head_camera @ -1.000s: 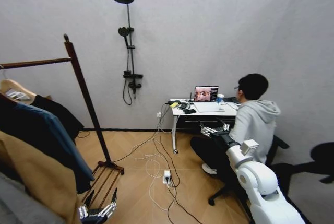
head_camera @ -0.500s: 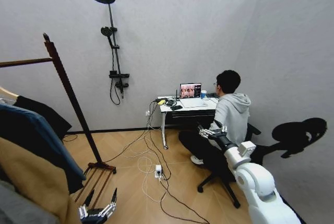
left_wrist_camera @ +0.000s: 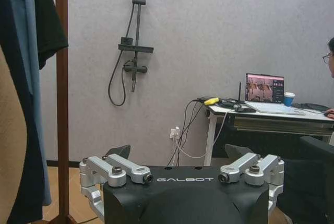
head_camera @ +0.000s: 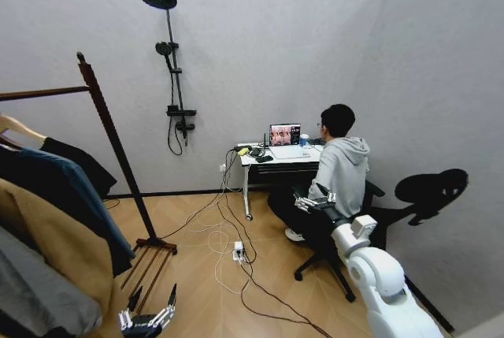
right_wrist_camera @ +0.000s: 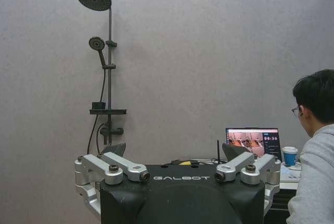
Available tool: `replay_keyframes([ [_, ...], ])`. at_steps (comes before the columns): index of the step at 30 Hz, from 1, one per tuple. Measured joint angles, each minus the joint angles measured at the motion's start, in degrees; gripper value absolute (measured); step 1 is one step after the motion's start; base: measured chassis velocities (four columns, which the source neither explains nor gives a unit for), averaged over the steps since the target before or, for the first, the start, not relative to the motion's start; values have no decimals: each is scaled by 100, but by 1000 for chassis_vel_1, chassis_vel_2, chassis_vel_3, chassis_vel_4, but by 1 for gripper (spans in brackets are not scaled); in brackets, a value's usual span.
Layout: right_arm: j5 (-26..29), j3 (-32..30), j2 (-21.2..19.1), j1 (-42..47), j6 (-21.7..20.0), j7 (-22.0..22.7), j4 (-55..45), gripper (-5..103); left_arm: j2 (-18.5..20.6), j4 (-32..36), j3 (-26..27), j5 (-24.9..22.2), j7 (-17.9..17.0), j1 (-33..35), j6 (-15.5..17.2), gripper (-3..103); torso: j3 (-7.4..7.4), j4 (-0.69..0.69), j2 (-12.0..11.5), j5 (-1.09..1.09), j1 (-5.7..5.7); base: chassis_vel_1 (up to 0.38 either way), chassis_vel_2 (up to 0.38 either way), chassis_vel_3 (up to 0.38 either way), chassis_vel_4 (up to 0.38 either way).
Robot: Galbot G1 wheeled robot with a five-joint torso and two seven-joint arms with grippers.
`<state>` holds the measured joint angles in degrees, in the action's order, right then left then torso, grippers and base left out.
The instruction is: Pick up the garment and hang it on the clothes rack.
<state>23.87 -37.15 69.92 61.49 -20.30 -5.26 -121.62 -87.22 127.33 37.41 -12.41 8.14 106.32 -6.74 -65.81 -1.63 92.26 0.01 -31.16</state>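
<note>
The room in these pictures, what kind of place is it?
Probably a test room or lab set up like a home. A shower set hangs on a dry grey wall, a clothes rack holds coats, and a desk with a laptop stands on the wooden floor.

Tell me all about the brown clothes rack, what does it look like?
The clothes rack is dark red-brown and looks wooden. One upright with a knob top leans slightly and stands on a slatted foot shelf on the floor. A horizontal rail runs from it toward the robot's left. Coats hang from it.
</note>
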Motion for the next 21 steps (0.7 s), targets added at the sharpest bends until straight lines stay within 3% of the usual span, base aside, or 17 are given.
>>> replay_keyframes([
  [21, -256, 195, 183, -71, -1, -23, 58, 100, 0, 0, 0, 0, 0, 0, 0, 100, 0, 1, 1, -3, 2, 220, -224, -222, 218],
])
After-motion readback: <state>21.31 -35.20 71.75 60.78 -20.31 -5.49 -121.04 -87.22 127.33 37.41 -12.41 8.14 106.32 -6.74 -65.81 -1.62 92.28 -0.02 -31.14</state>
